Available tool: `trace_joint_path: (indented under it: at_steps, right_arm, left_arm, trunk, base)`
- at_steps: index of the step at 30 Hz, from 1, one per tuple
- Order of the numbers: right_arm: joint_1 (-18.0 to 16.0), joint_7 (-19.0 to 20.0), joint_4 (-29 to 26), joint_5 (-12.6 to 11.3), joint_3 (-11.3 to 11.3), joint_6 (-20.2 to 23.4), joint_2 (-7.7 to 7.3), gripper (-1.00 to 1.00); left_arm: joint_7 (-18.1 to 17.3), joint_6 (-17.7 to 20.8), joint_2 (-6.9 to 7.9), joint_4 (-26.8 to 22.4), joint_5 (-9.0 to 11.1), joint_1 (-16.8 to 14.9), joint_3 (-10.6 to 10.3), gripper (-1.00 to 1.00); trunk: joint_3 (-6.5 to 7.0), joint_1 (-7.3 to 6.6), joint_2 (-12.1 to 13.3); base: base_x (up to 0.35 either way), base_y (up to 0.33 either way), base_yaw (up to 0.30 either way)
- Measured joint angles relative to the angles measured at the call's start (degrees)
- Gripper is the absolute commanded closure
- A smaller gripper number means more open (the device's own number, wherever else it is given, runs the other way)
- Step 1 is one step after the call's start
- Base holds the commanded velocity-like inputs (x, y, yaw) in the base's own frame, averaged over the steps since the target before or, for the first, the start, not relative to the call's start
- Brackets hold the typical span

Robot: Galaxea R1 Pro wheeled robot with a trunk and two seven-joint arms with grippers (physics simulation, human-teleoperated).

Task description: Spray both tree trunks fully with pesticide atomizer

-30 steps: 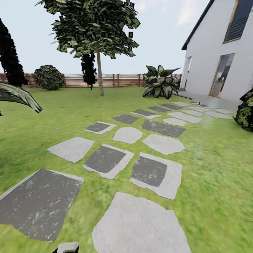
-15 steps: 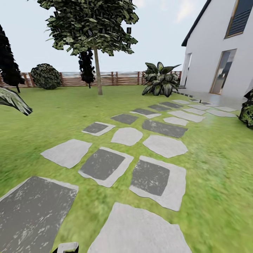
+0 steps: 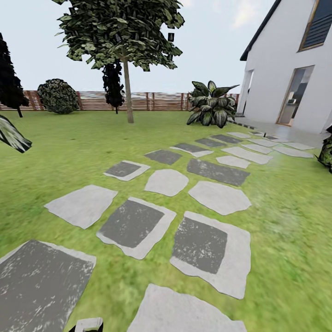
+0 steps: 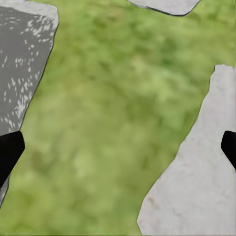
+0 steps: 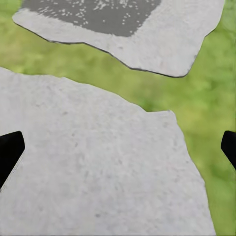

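I am out in the garden, on the lawn [image 3: 286, 216] beside grey paving. One tree [image 3: 122, 32] stands far ahead at the left, its bare straight trunk [image 3: 128, 94] rising from the grass in front of the fence [image 3: 157, 101]. The pesticide atomizer seems to be the small dark upright thing far ahead on the paving near the house. My left gripper [image 4: 118, 152] hangs open over grass between two paving stones, its black fingertips [image 4: 9, 153] at the picture's edges. My right gripper [image 5: 118, 152] is open too, over a pale paving stone [image 5: 93, 162], and holds nothing.
Stepping stones [image 3: 133, 221] run from me toward the white house [image 3: 286, 64] at the right. A broad-leaved plant [image 3: 210, 105] stands by the house corner. A black conifer [image 3: 113, 85], a round bush [image 3: 57, 96] and another dark conifer [image 3: 9, 80] line the fence.
The whole head view has shifted: the paving stones have slid down and nearer, and the left-hand leaf and right-hand shrub have moved outward, so the camera has travelled forward. Both grippers stay open.
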Motion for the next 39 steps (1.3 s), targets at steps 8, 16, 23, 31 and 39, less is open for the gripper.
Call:
trace_joint_path:
  at_steps: [8,16,23,31,39]
  right_arm:
    - [0.0,-0.08,2.02,-0.09,0.0,0.0,0.09,-1.0]
    - [0.0,-0.08,2.07,-0.09,-0.03,0.0,0.09,-1.0]
    - [0.0,-0.08,2.02,-0.14,-0.09,0.0,0.09,-1.0]
    - [0.0,-0.21,2.0,-0.17,-0.27,-0.03,0.09,-1.0]
    - [0.0,-0.11,1.97,-0.17,-0.13,0.0,0.09,-1.0]
  left_arm:
    - [0.03,0.03,0.0,0.0,0.0,0.0,0.0,-1.0]
    - [0.08,0.03,0.0,0.0,0.0,0.0,0.0,-1.0]
    - [0.09,-0.01,-0.04,0.0,0.0,0.0,0.0,-1.0]
    - [0.09,-0.05,-0.07,0.0,0.0,0.0,0.0,-1.0]
    - [0.09,-0.05,-0.05,0.0,0.0,0.0,0.0,-1.0]
  trunk:
    - [0.0,0.0,0.0]
    - [0.0,0.0,0.0]
    - [0.0,0.0,0.0]
    - [0.0,0.0,0.0]
    - [-0.16,0.0,0.0]
  base:
    - [0.34,0.0,0.0]
    - [0.34,0.0,-0.039]
    - [0.34,0.0,-0.236]
    - [0.34,0.0,-0.263]
    - [0.34,0.0,-0.265]
